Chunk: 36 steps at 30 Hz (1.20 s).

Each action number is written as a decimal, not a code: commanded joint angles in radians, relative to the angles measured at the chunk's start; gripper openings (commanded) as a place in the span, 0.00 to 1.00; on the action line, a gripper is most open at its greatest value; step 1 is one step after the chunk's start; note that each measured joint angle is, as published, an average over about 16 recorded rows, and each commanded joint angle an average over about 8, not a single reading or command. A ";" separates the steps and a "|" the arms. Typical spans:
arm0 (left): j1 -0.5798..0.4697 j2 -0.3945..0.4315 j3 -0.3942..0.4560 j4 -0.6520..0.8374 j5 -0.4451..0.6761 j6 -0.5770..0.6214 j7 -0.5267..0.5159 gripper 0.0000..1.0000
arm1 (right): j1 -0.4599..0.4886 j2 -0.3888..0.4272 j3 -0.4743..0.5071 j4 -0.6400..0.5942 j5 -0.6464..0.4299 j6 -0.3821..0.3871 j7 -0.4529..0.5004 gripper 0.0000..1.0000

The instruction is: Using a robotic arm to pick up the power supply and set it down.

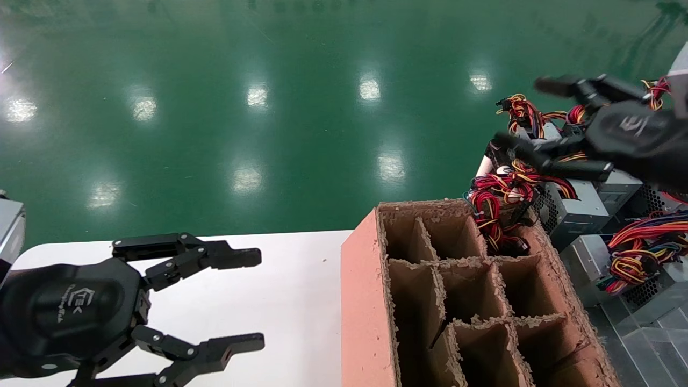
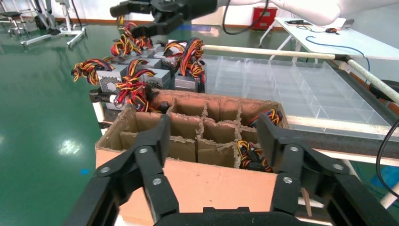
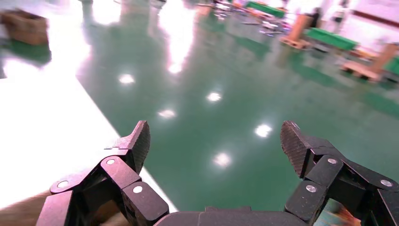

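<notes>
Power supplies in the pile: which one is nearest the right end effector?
The grey power supply directly under the open right end effector, nearest the divided cardboard box; the others lie further back or further right.

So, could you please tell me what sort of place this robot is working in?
Probably a factory or workshop floor: a glossy green floor, a stack of power supplies with wire bundles, and a divided cardboard box for packing. Other tables and pallets stand farther off.
</notes>
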 commanded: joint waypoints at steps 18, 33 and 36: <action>0.000 0.000 0.000 0.000 0.000 0.000 0.000 1.00 | -0.260 0.010 -0.001 0.388 0.222 -0.179 0.195 1.00; 0.000 0.000 0.000 0.000 -0.001 -0.001 0.000 1.00 | -0.305 0.013 -0.001 0.454 0.262 -0.210 0.223 1.00; 0.000 0.000 0.000 0.000 -0.001 0.000 0.000 1.00 | -0.301 0.013 -0.001 0.449 0.259 -0.207 0.221 1.00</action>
